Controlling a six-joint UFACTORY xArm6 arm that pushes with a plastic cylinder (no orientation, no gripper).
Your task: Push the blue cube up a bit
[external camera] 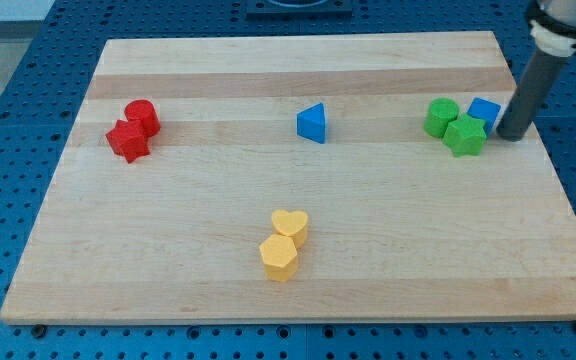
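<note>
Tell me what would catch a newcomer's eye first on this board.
Probably the dark rod at the view's right edge, my tip resting just right of the blue cube, which is crowded by two green blocks. After that, the bright pairs: two red blocks at the left and two yellow blocks low in the middle, with a lone blue triangular block at the centre.

blue cube: lower left part hidden behind the green blocks; only its upper right shows.
rod: upper end cut off by the frame's top right corner.
my tip: at the frame's right, just right of the blue cube; whether they touch cannot be told.
red cylinder: lower part hidden by the red star-like block.
wooden board: bottom corners nearly reach the frame's edges.
</note>
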